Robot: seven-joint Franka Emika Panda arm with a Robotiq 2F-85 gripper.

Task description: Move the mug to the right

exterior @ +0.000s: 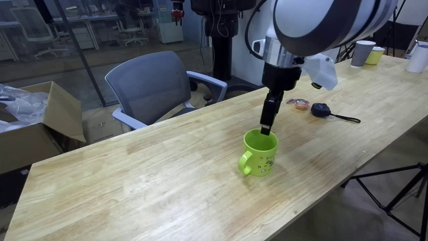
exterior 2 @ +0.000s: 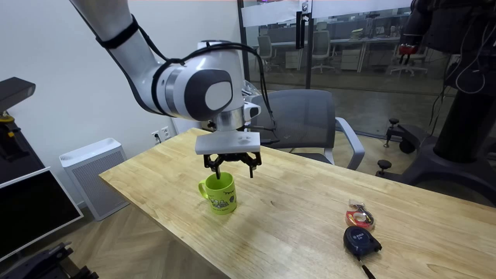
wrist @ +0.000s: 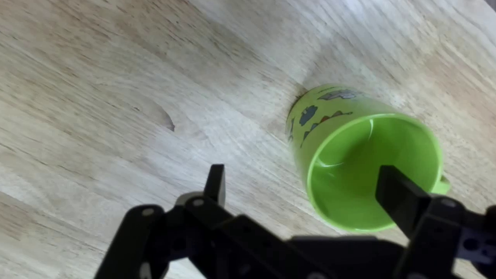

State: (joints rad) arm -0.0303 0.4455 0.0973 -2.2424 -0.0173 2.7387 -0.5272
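Pincer (exterior 2: 235,175) hangs spread wide, partly over a glossy lime-green mug (exterior 2: 221,197), loop-handled and printed with small drawings.

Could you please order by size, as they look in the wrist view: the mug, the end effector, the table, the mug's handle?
1. Table, filling most of the background
2. End effector, nearer to the camera, so its true size is unsure
3. Mug
4. Handle, only a small part showing
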